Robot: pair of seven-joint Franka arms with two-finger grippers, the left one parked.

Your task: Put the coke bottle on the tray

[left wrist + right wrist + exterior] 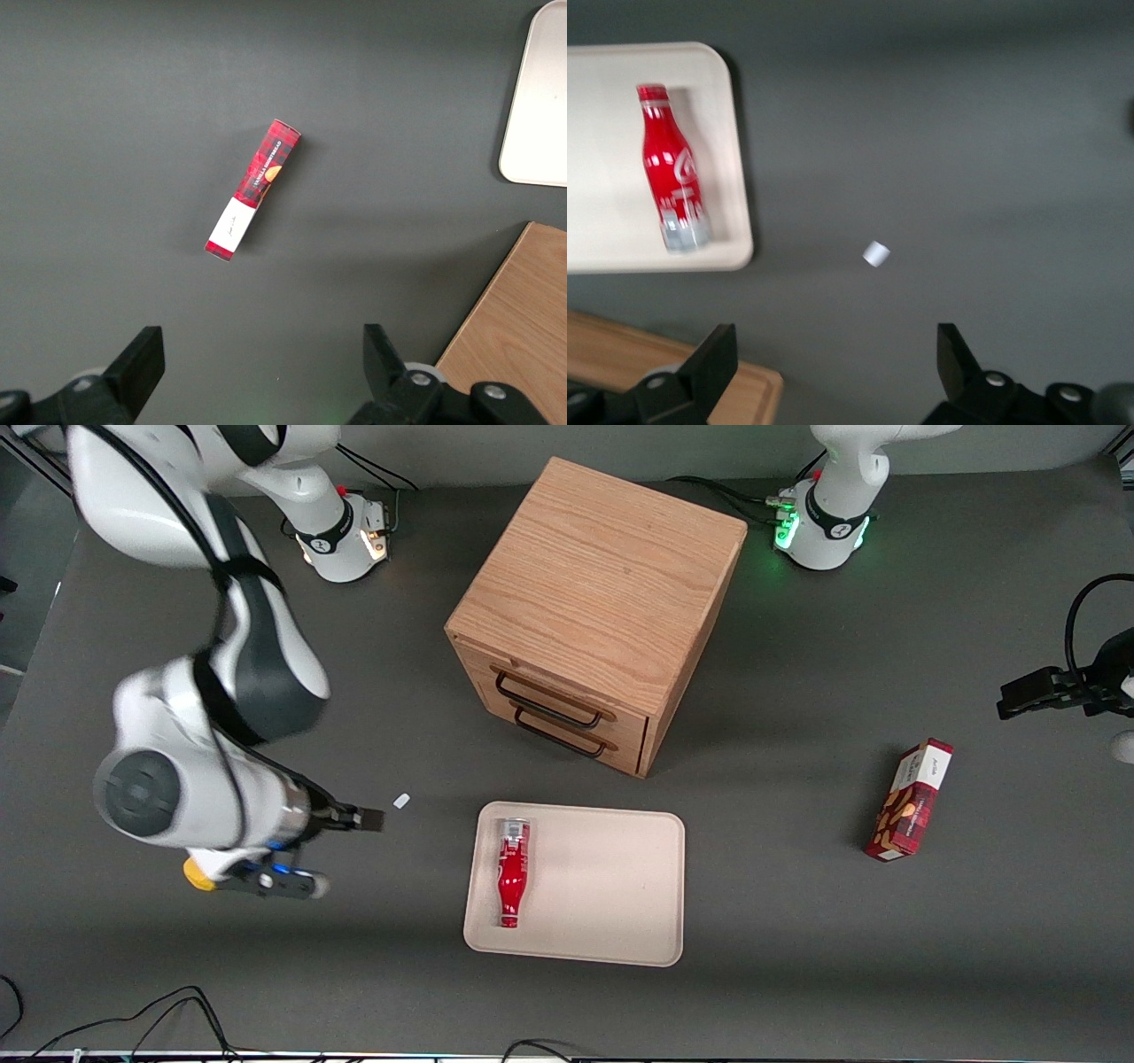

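Coke bottle (512,872) lying on tray (611,886), gripper (368,819) open

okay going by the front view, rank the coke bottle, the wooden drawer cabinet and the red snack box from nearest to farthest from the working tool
The tool hangs open over bare table.
1. Coke bottle, lying on the tray.
2. Wooden drawer cabinet, mid-table, farther from the camera.
3. Red snack box, toward the parked arm's end.

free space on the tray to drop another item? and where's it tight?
Most of the tray is bare, from the coke bottle lying along its working-arm edge to the rim nearest the snack box. Tight between tray and drawer cabinet. The gripper, open, is above the table beside the tray.
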